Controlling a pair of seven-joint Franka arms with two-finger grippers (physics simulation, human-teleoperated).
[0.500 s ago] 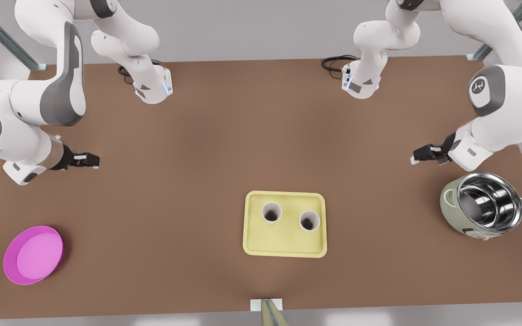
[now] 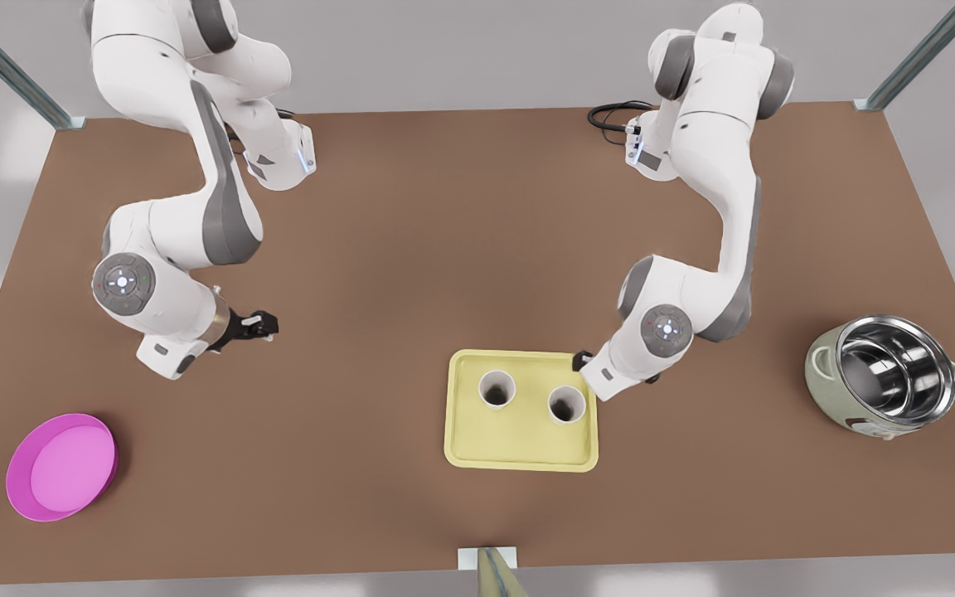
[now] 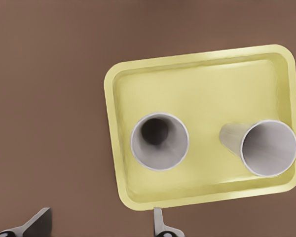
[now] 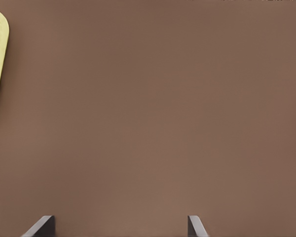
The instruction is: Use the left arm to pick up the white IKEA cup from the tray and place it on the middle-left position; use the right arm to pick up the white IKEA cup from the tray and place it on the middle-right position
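I hold the left gripper (image 2: 584, 361), jaws spread, over the 1 o'clock corner of the tray (image 2: 519, 461) to reach the near cup (image 2: 566, 404) beside the far cup (image 2: 496, 388), both upright inside, while my right gripper (image 2: 270, 322), jaws likewise spread, waits well off at 10 o'clock.

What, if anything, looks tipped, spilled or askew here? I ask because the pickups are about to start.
Nothing stands out. Both white cups stand upright and apart inside the tray. The left gripper hovers open at the tray's corner, and the right gripper hovers open over the bare table.
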